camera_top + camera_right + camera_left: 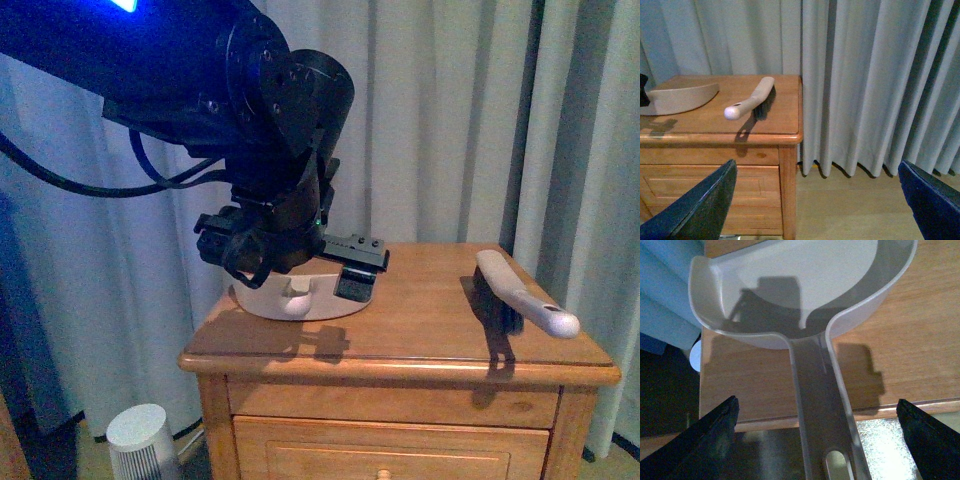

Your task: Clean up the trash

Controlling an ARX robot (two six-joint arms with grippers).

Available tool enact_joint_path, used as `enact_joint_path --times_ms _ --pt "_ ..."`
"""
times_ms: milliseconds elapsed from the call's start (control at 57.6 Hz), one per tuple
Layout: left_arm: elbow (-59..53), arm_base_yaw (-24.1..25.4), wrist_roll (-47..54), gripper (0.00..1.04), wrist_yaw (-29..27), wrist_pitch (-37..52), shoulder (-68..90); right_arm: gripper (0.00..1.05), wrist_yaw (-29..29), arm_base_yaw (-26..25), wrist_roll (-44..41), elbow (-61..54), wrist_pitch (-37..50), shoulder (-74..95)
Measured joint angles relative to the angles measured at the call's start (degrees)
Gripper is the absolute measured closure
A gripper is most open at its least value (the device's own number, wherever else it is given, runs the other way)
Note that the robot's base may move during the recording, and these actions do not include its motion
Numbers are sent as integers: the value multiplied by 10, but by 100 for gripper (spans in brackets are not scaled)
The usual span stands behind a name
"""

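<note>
No trash shows in any view. A beige dustpan (pixel 300 297) lies on the left part of the wooden nightstand (pixel 420 320), its handle reaching toward the front edge. My left gripper (pixel 290 262) hangs right over that handle. In the left wrist view the gripper (pixel 816 408) is open, with a finger on either side of the handle (pixel 815 390) and well apart from it; the pan's bowl (pixel 790 285) looks empty. My right gripper (pixel 817 170) is open and holds nothing, out to the right of the nightstand above the floor.
A beige hand brush (pixel 520 295) with dark bristles lies on the nightstand's right part, also seen in the right wrist view (pixel 752 100). Grey curtains (pixel 450 120) hang behind. A white round device (pixel 140 435) stands on the floor at lower left. Bare wooden floor (pixel 850 205) lies right of the nightstand.
</note>
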Motion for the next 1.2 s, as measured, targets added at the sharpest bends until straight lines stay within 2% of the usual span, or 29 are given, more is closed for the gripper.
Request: enact_joint_path --times_ms 868,1042,1198 --pt "17 17 5 8 0 12 38 7 0 0 0 0 0 0" --pt "17 17 12 47 0 19 38 7 0 0 0 0 0 0" --pt "17 17 12 72 5 24 38 7 0 0 0 0 0 0"
